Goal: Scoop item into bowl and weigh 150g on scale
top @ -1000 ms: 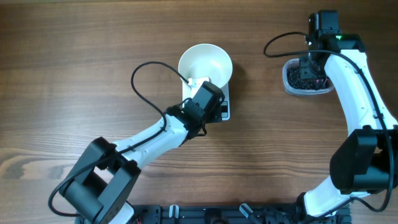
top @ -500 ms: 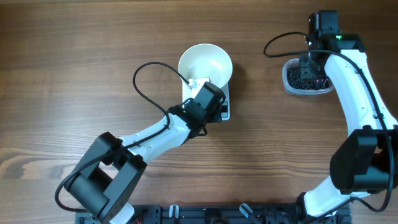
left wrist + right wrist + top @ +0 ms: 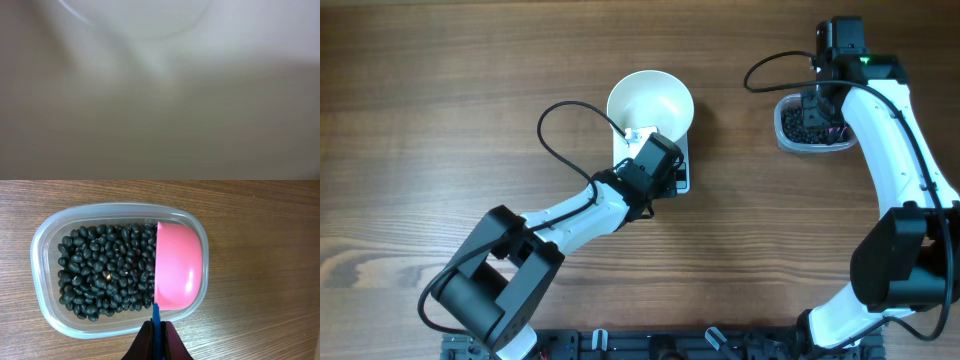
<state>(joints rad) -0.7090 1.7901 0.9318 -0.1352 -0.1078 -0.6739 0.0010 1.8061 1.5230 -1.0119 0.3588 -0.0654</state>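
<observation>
- the left gripper [image 3: 640, 135] is sitting closed at the near rim of the bowl [image 3: 650, 98]; its wrist view is blurring to white, so i cannot tell whether it is gripping anything.
- the bowl is resting at the far end of the scale [image 3: 681, 172].
- the right gripper [image 3: 157, 327] is clamping the blue handle of the pink scoop [image 3: 179, 270], which is sitting on its edge in the clear tub [image 3: 42, 245] against the black beans [image 3: 100, 280].

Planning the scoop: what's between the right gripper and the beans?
A pink scoop, its blue handle pinched in the right gripper, lying beside the beans; right wrist view.
</observation>
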